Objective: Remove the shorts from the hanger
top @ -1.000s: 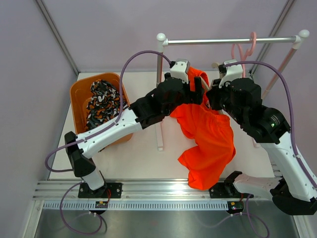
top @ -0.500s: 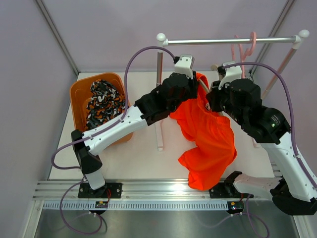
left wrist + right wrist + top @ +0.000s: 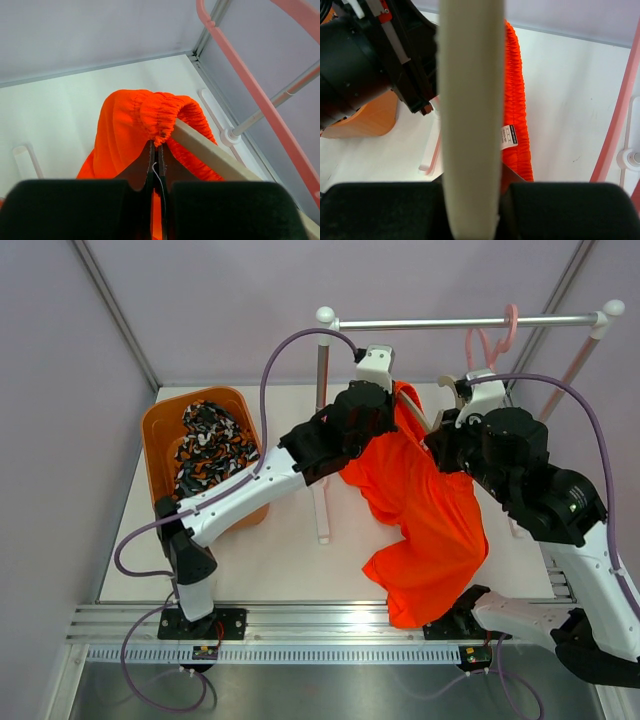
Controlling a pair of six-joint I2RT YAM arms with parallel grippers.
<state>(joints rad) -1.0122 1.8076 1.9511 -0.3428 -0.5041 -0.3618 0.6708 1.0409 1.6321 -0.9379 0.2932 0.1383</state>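
Far left, at 9 o'clock on the white table (image 3: 290, 560): rounded orange plastic bin (image 3: 158, 465). Holds the black, white and orange camouflage shorts (image 3: 208, 445) in a heap, well apart from both grippers.

Next, toward the middle: left gripper (image 3: 156, 149). Clenched on the plain bright orange shorts (image 3: 125, 125); pinches the gathered elastic waistband just below the near end of the cream wooden hanger bar (image 3: 210, 152). Waistband looped over that bar end, at 12 o'clock of the fingertips in the left wrist view. In the top view, orange shorts (image 3: 425, 510) draped from the two grippers down toward 6 o'clock, lower folds reaching near the right arm's base.

Then right gripper (image 3: 470, 197), at 3 o'clock of the left one. Grips the hanger bar, which runs straight up to 12 o'clock between the black fingers (image 3: 560, 210) in the right wrist view. Orange waistband with a small white label (image 3: 509, 136) pressed along the bar's 3 o'clock side, touching it.

Far right, at 1 o'clock of the right gripper: pink plastic hangers (image 3: 495, 335) hooked on the metal rail (image 3: 430, 323).
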